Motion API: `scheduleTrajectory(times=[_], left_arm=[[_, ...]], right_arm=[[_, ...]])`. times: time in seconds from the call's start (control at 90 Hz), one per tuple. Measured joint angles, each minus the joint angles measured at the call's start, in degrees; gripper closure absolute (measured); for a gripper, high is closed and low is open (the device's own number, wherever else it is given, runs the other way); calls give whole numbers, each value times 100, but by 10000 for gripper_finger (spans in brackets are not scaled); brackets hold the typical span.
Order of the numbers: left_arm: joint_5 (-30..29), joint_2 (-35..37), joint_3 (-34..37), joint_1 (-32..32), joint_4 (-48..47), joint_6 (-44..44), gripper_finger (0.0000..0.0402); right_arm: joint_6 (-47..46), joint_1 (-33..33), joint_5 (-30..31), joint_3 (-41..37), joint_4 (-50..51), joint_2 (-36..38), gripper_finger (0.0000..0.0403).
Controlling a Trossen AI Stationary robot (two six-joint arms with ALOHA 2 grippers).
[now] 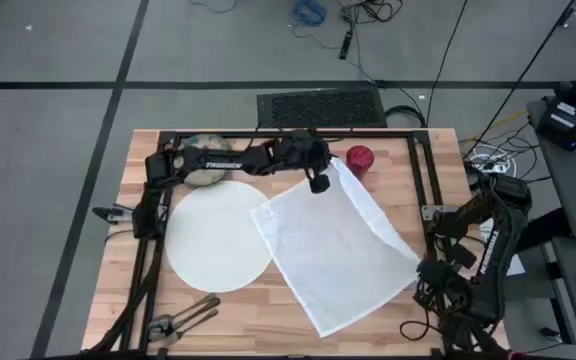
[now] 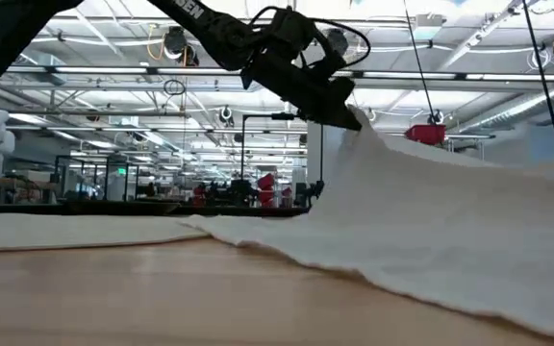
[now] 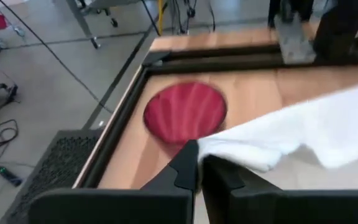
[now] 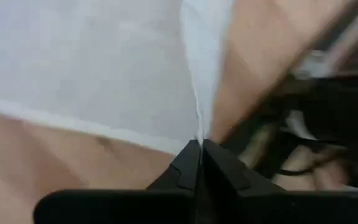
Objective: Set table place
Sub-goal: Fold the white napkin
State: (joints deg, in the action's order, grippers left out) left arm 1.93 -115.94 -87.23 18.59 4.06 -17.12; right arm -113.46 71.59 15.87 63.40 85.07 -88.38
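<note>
A white cloth napkin lies spread on the table, its left corner over the rim of the large white plate. My left gripper is shut on the napkin's far corner, beside the small red cup. My right gripper is shut at the napkin's right corner. The speckled bowl sits partly under the left arm at the far left. Dark cutlery lies at the near left. My left gripper pinches the napkin's far corner between its two fingers, coming from above and from the table's left. That corner is lifted off the table; the cloth slopes down from it and only the left part lies flat. My right gripper has its shut fingers on the tip of the napkin's right corner, coming from the table's right side. The corner is lifted off the table, and the edge beyond it is raised towards the left gripper.
A black metal frame runs along the table's far and side edges. The red cup stands close beyond the left fingers. Bare wood shows near the front edge between the cutlery and the napkin.
</note>
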Motion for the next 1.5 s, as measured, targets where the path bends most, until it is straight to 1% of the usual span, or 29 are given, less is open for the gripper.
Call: scheduleTrajectory(times=[0.044, 0.122, 0.244, 0.322, 0.456, 0.522, 0.656, 0.844, 0.922, 1.1, 1.211, 1.289, 1.422, 1.5], left_arm=[[75, 0, 0, 53, -92, -119, 402], [428, 0, -1, 148, -175, -219, 402], [921, 52, -1, 261, -609, -287, 402], [1009, 81, -10, 289, -960, -435, 402], [1015, 215, 7, 301, -1885, -888, 402], [1030, 378, -10, 316, -2123, -1024, 402], [1017, 630, -16, 371, -3003, -1186, 402], [1008, 651, -8, 367, -4093, -1350, 402], [950, 612, -8, 387, -4443, -1428, 402], [847, 586, -2, 399, -4787, -1430, 402], [834, 586, -1, 403, -5147, -1428, 402], [831, 586, 36, 385, -5196, -1428, 402], [814, 591, 80, 302, -5411, -1357, 402], [818, 634, 80, 282, -5500, -1321, 402]], right_arm=[[26, -5, 216, 0, -135, 0, 403], [113, -54, 506, 0, -357, 0, 403], [414, -230, 673, 0, -643, 0, 403], [672, -390, 715, 0, -938, 0, 403], [1298, -683, 1174, 0, -1600, -2, 403], [1684, -862, 1329, 0, -1942, -2, 403], [2551, -1239, 1382, -2, -2663, -11, 403], [3693, -1710, 1427, -2, -3629, -99, 403], [4027, -1845, 1424, -2, -3924, -187, 403], [4545, -2082, 1399, -2, -4572, -541, 403], [4763, -2193, 1284, -2, -5110, -798, 403], [4834, -2250, 1270, -2, -5455, -943, 403], [5030, -2306, 1269, -2, -6036, -1066, 403], [5057, -2321, 1259, -2, -6109, -1062, 403]])
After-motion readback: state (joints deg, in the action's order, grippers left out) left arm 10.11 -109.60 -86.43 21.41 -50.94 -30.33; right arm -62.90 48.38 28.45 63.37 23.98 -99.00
